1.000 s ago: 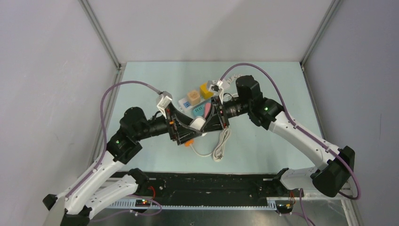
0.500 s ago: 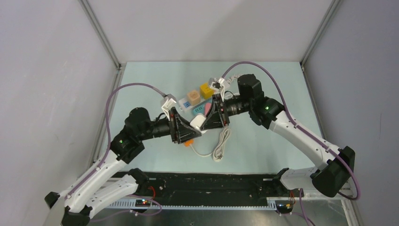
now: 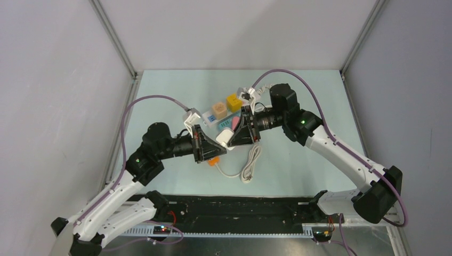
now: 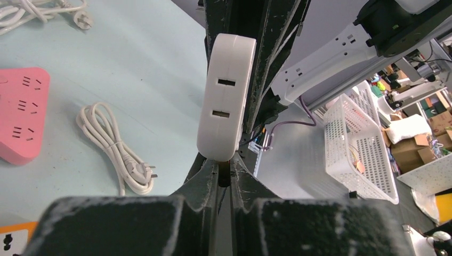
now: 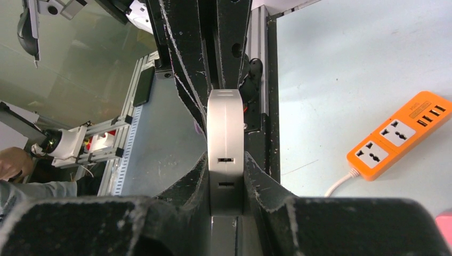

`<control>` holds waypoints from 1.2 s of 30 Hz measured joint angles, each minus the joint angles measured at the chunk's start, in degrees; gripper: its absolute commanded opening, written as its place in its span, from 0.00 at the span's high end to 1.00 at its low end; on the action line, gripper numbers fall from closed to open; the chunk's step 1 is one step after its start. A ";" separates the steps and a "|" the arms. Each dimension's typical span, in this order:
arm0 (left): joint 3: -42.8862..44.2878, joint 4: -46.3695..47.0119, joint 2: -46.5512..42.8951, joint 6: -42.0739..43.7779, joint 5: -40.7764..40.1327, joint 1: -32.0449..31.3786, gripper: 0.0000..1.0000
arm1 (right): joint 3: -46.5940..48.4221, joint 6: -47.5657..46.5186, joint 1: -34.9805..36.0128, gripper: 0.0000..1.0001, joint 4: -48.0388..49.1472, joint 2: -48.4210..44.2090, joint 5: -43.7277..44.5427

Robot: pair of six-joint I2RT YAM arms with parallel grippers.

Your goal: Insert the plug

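Right claw (image 5: 226,165) is clamped on the white plug adapter (image 4: 226,96), held above the worktop (image 3: 298,106) centre. Left claw (image 4: 224,168) has narrowed from a wide V to a slit at the adapter's end since 1 s ago; can't tell if it grips.

1. The left arm stretches forward and inward, wrist level. The left gripper (image 3: 219,144) has its fingers (image 4: 205,178) pinched narrow on one end of a white adapter (image 3: 225,137).
2. The right arm bends inward. The right gripper (image 3: 231,138), directly facing the left one, clamps the opposite end.
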 measured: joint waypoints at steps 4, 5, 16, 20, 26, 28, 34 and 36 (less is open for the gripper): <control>0.00 -0.02 0.04 -0.04 0.00 0.00 0.92 | 0.07 -0.74 0.00 1.00 -0.15 0.00 0.09; 0.00 -0.04 0.04 -0.02 0.00 0.00 0.92 | 0.07 -0.83 0.00 1.00 -0.15 0.00 0.09; -0.96 -1.92 -1.77 1.53 -5.14 0.13 0.00 | 0.07 -1.20 0.00 1.00 -0.74 0.00 2.29; -2.56 -6.62 -5.44 2.12 -15.72 0.74 0.00 | 0.07 -1.18 0.00 1.00 -1.42 0.00 5.73; -2.80 -15.47 -11.58 1.42 -37.90 1.66 0.00 | 3.06 -1.55 3.26 1.00 -5.25 3.98 19.80; -2.80 -17.94 -13.88 1.18 -44.39 1.73 0.00 | 5.44 -1.60 6.08 1.00 -7.13 7.48 26.21; -2.78 -24.55 -19.17 -0.13 -59.98 1.75 0.00 | 12.72 -0.50 14.23 1.00 -14.53 19.43 46.58; -2.78 -26.32 -19.91 -0.15 -63.63 1.75 0.00 | 15.34 -0.07 16.55 1.00 -16.92 23.45 52.33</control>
